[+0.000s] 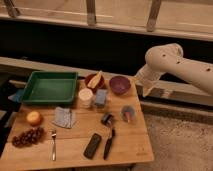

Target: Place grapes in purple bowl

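Cream-white rounded arm (186, 64), dark dots; pale hand (147, 87) just right of purple bowl (120, 84).
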You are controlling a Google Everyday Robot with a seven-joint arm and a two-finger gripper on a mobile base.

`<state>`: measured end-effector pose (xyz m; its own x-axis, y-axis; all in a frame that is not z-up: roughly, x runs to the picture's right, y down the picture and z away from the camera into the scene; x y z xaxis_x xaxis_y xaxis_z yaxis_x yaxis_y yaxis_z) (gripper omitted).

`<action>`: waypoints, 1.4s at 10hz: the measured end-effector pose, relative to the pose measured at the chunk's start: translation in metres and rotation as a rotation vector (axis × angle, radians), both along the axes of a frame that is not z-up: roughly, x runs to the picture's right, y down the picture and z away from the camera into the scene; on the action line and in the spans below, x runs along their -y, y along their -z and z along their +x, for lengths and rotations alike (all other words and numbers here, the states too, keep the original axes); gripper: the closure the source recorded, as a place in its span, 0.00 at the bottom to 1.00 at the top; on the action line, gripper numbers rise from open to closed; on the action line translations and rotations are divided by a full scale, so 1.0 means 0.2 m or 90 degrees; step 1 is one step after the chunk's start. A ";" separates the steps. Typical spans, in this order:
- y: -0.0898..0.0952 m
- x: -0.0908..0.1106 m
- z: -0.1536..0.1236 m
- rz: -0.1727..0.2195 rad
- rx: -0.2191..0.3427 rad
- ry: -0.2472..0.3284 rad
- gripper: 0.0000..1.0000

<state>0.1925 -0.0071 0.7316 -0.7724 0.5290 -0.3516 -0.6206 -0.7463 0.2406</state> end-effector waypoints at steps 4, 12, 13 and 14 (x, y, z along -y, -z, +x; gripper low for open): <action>0.00 0.00 0.00 0.000 0.000 0.000 0.38; 0.00 0.00 -0.01 0.003 0.001 0.004 0.38; 0.02 0.00 -0.02 0.009 0.002 0.015 0.38; 0.03 0.01 -0.07 0.015 0.008 0.032 0.38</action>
<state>0.1781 -0.0085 0.7253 -0.7400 0.5752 -0.3485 -0.6605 -0.7193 0.2154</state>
